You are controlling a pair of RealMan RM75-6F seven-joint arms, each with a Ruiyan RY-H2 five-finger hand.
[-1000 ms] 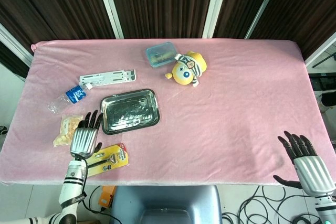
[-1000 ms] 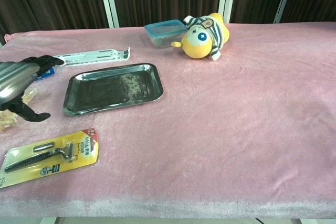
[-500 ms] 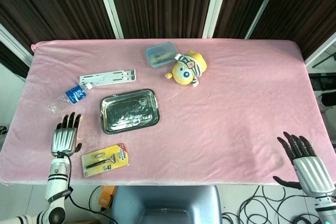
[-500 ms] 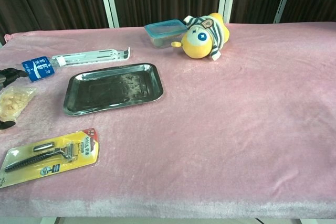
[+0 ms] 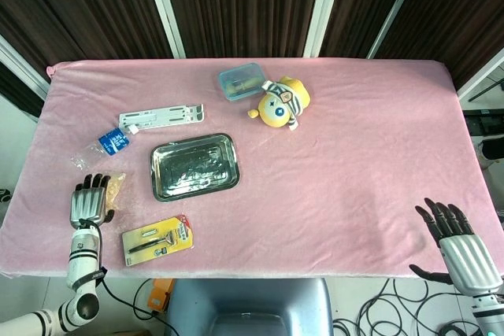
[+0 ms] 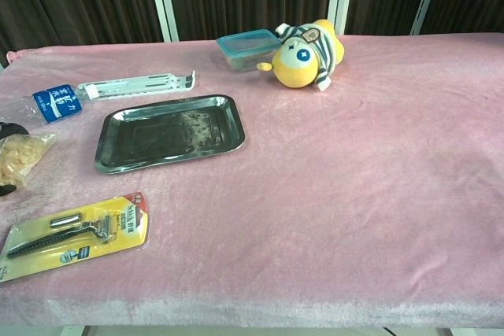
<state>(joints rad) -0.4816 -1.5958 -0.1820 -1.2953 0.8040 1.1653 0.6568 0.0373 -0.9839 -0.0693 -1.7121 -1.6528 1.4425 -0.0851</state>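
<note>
Left hand (image 5: pixel 88 202), fingers apart and holding nothing, covers most of the snack bag (image 5: pixel 115 186) near the tabletop's left edge. Right hand (image 5: pixel 461 245) open off the front right corner. Razor pack (image 6: pixel 75 232) print unreadable; bottle (image 6: pixel 49 102) label blue, text illegible.

The left hand (image 5: pixel 88 204) had a silver, ribbed metal back and black fingers (image 5: pixel 93 182). Below it ran a slim white wrist banded with black rings, swelling into a rounded white and grey joint. The right hand (image 5: pixel 461 248) matched it: a brushed silver back plate scored with lengthwise ridges, black fingers (image 5: pixel 441 214) and a black thumb, mounted on a pale wrist section.
</note>
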